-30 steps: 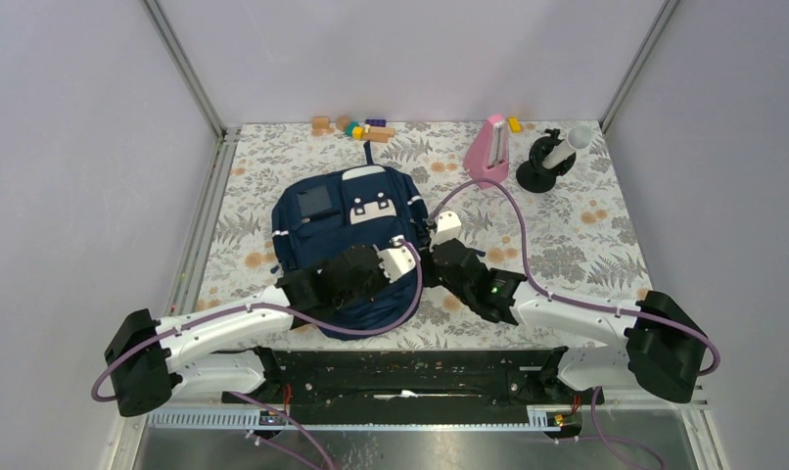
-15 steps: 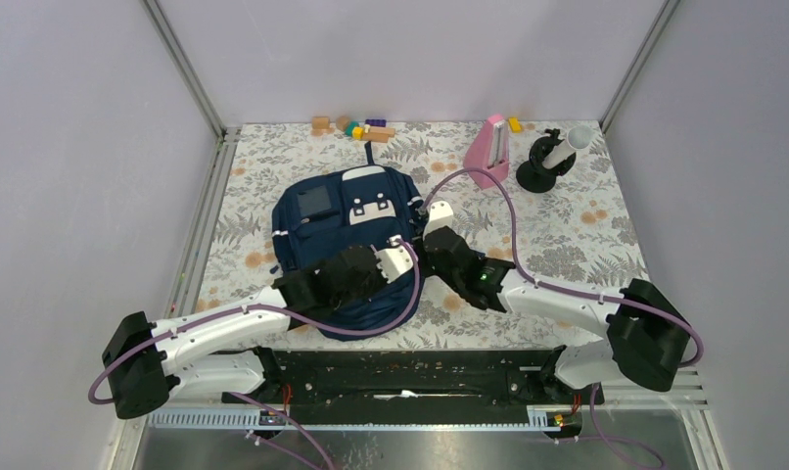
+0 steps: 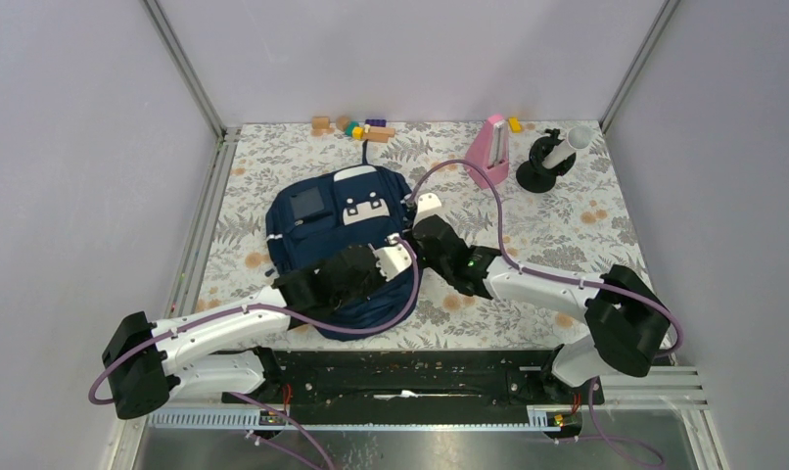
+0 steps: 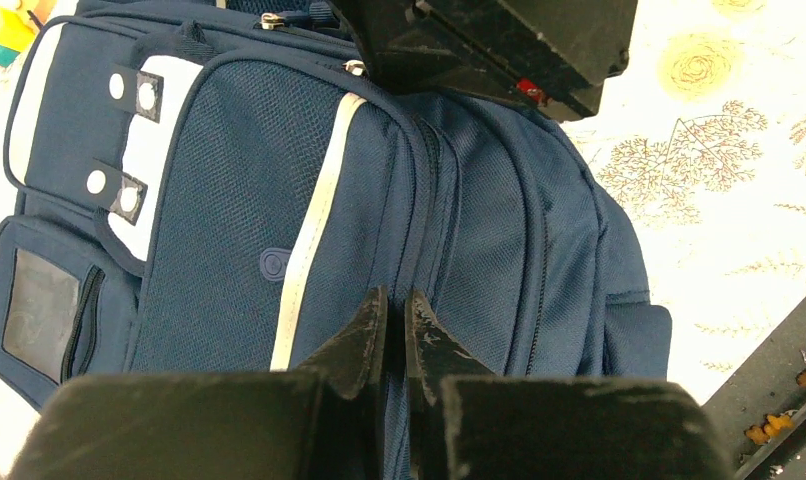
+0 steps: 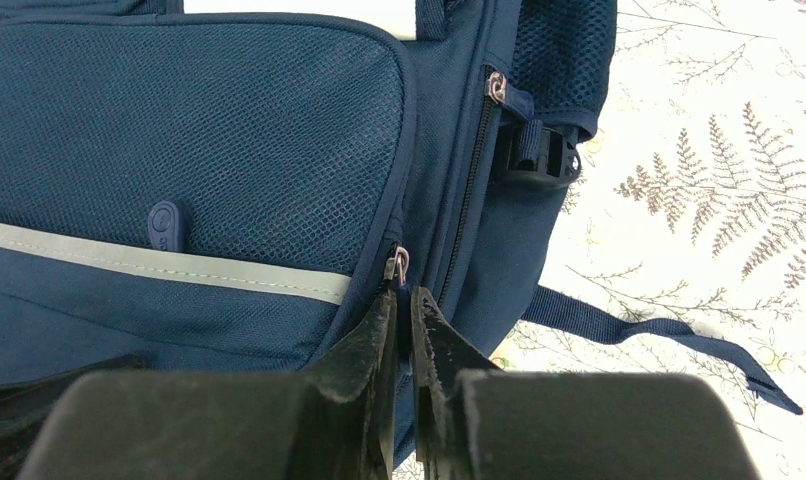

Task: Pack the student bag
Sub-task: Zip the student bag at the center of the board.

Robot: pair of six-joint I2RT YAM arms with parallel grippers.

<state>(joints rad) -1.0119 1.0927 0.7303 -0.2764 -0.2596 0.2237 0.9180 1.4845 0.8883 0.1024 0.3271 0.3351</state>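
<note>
Left fingers (image 4: 364,335) are pressing shut against the bag (image 4: 229,200); right fingers (image 5: 374,335) are pinching narrowly on its zip pull (image 5: 400,263).

your left pincer (image 4: 396,297) and right pincer (image 5: 400,293) are both pinched closed, stretched forward, close beside each other.

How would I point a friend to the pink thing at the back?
Start at the big navy backpack in the middle of the flowery table. Toward the far right stands a pink wedge, left of a black stand. It alone is pink.
</note>
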